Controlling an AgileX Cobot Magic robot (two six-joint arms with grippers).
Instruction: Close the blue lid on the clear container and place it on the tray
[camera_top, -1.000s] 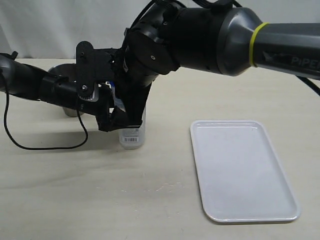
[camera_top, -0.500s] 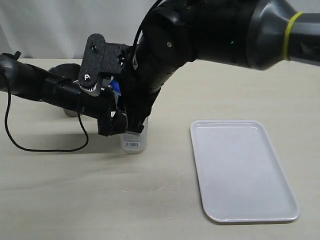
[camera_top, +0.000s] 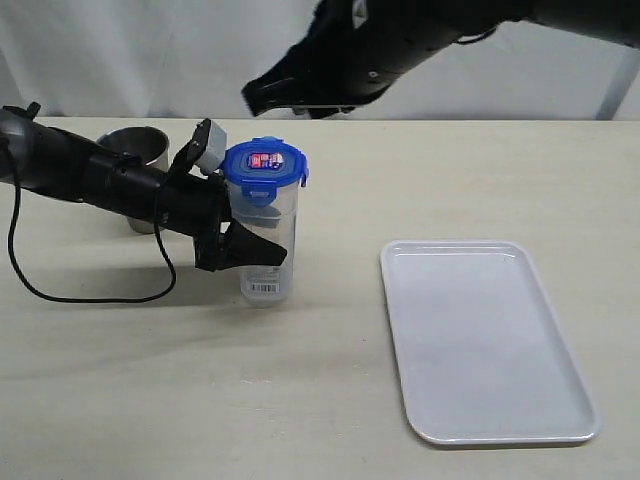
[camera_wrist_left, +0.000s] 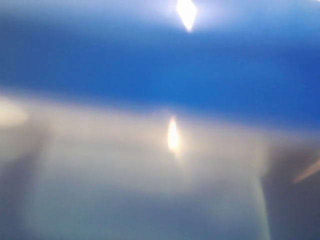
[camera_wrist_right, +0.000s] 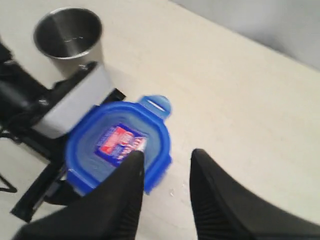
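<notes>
The pale tabletop (camera_top: 200, 400) is seen under everything. The big black right arm (camera_top: 400, 40) is cut off by the top edge of the exterior view and is held high above the things. The white tray (camera_top: 480, 340) is laid flat on the right side, well apart from the container. The left arm (camera_top: 70, 165) is stretched in from the left, and part of the steel cup (camera_top: 135, 145) is hidden behind it. A thin black cable (camera_top: 60, 290) is hung from this arm down onto the tabletop. The clear container (camera_top: 268, 275) is stood upright near the middle of the tabletop, left of the tray and not on it. It is gripped by the left tool (camera_top: 240, 205), with one finger laid across its front and the other behind it around the middle, so some of its wall is covered. The left wrist view is filled with a blue and pale blur, and nothing can be made out there. The fingers of the right tool (camera_wrist_right: 166, 152) are held apart above the container, with nothing between them. The blue lid (camera_top: 266, 175) is set on top of the container, and one flap (camera_wrist_right: 155, 105) is stuck out sideways. A small red and white sticker (camera_top: 263, 158) is seen on the lid, and a white barcode label (camera_top: 264, 287) near the container's base.
</notes>
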